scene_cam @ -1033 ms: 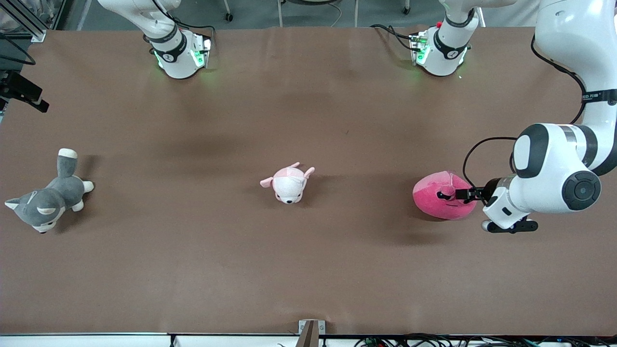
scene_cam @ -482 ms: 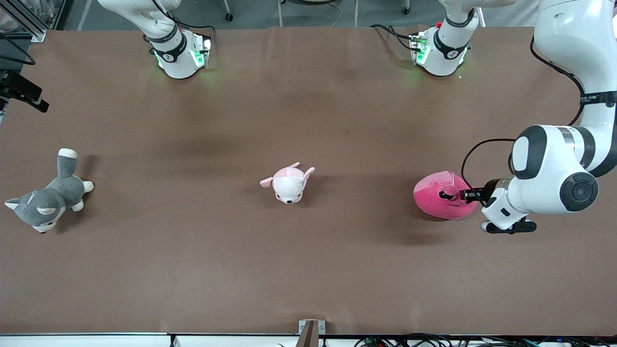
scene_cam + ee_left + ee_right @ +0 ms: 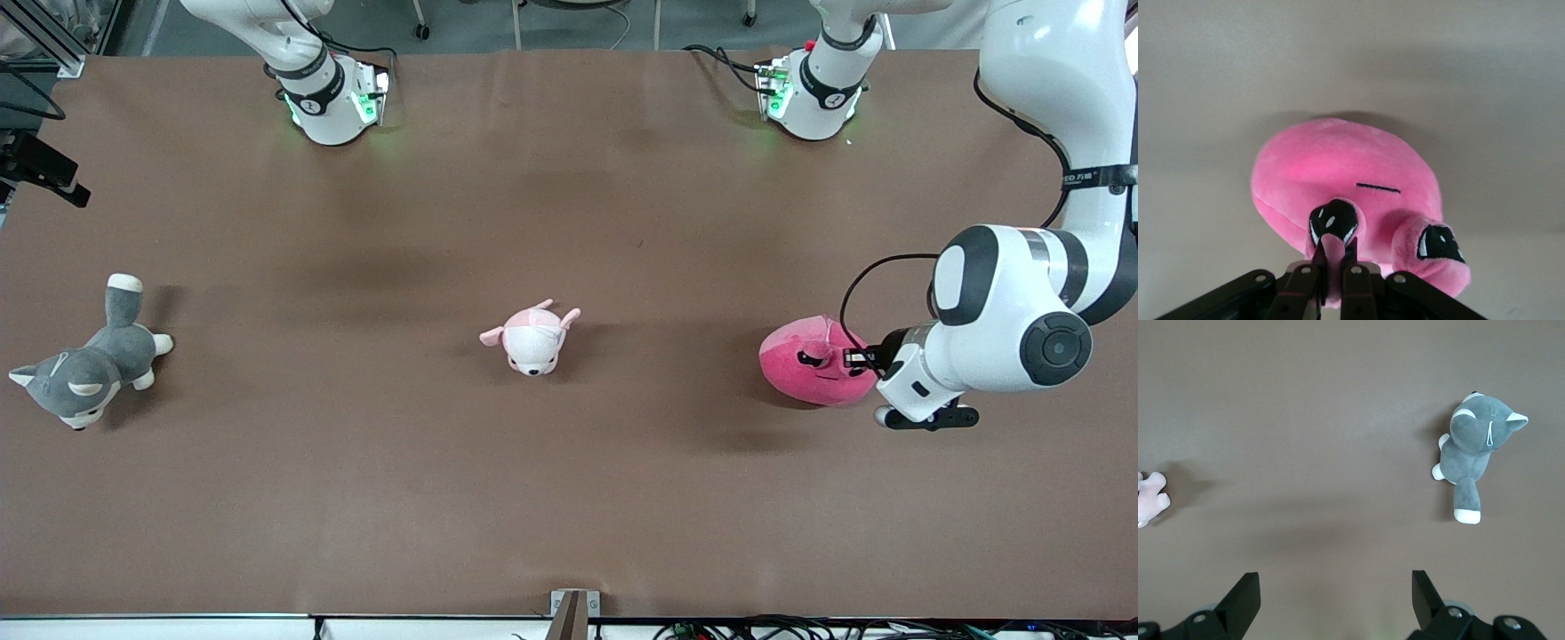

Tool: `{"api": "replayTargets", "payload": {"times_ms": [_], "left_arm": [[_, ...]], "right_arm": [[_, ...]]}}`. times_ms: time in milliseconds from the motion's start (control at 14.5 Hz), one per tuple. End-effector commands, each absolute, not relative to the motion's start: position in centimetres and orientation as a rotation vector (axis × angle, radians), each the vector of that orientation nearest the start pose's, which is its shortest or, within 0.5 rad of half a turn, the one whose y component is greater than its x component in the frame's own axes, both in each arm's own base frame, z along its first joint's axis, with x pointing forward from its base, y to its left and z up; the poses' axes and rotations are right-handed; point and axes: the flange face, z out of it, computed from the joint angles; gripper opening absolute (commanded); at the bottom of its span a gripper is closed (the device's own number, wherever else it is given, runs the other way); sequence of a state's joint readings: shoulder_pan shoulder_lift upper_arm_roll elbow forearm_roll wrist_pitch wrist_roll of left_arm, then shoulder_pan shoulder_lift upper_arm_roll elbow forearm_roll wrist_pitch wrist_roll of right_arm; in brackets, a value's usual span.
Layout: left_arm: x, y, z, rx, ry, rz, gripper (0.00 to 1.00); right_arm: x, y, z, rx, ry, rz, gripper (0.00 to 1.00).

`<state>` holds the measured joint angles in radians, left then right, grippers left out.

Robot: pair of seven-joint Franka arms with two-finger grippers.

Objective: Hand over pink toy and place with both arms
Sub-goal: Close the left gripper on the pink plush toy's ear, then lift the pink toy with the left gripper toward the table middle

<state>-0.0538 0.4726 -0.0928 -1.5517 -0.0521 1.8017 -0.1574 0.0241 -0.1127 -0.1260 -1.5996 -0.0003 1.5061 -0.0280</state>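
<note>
Front and wrist views of the opening stage of a two-arm handover. The pink toy (image 3: 816, 363) lies on the table (image 3: 569, 498) toward the left arm's end, well apart from the small pale pink puppy plush (image 3: 532, 338) at mid-table and the grey husky plush (image 3: 84, 372) toward the right arm's end. The left gripper (image 3: 855, 359) is down at the toy's edge with its fingers drawn together on a fold of plush just beside one black eye — in the left wrist view the fingers (image 3: 1306, 283) pinch a narrow tab of pink fabric, and the toy's body (image 3: 1338, 180) fills the middle of that view. Whether the toy has left the table cannot be told; in the front view it appears to rest there.

The right gripper (image 3: 1335, 590) waits with its fingers spread wide and holding nothing, above bare table between the husky (image 3: 1475, 457) and the puppy plush (image 3: 1150, 497); its fingertips are visible at the far left edge of the front view.

Progress, as judged — only the first grasp is in place. Lifting, carrying toward the middle, transfer to the right gripper and the final placement all remain. The pinch takes little material, so slippage on lifting is a plausible risk.
</note>
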Motion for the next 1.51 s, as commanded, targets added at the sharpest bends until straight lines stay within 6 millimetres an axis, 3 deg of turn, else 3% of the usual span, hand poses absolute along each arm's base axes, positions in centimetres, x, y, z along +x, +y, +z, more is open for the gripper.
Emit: {"api": "replayTargets", "payload": {"times_ms": [0,138,344,413,620,757,964,1033,1446], "left_arm": [[64.0,-13.3,41.8,-3.229,-0.172,0.341,0.0],[63.0,-17.4,46.1,-3.255,-0.241,0.36,0.0],[59.9,-25.9,51.7,-3.259,-0.416,0.405,0.0],[58.5,-29.6,54.1,-3.28,-0.47,0.385,0.0],[54.5,-37.1,57.6,-3.308,-0.54,0.377,0.0],[50.8,-42.1,58.0,-3.307,-0.491,0.389,0.0],[46.4,-49.0,59.0,-3.357,-0.629,0.344,0.0],[45.5,-50.6,59.1,-3.375,-0.664,0.339,0.0],[42.3,-57.5,56.7,-3.439,-0.781,0.309,0.0]], "right_arm": [[50.5,-5.5,66.5,-3.111,0.109,-0.025,1.0],[50.5,-5.2,66.3,-3.111,0.102,-0.004,1.0],[50.5,-5.2,66.3,-3.109,0.102,0.001,1.0],[50.5,-5.1,66.3,-3.109,0.099,0.001,1.0],[50.6,-5.1,66.3,-3.108,0.099,-0.006,1.0],[51.1,-5.1,65.8,-3.11,0.097,0.013,1.0],[52.3,-5.6,64.5,-3.112,0.112,0.034,1.0],[52.7,-5.9,64.4,-3.114,0.12,0.02,1.0],[58.3,-7.1,56.3,-3.123,0.15,0.134,1.0]]}}
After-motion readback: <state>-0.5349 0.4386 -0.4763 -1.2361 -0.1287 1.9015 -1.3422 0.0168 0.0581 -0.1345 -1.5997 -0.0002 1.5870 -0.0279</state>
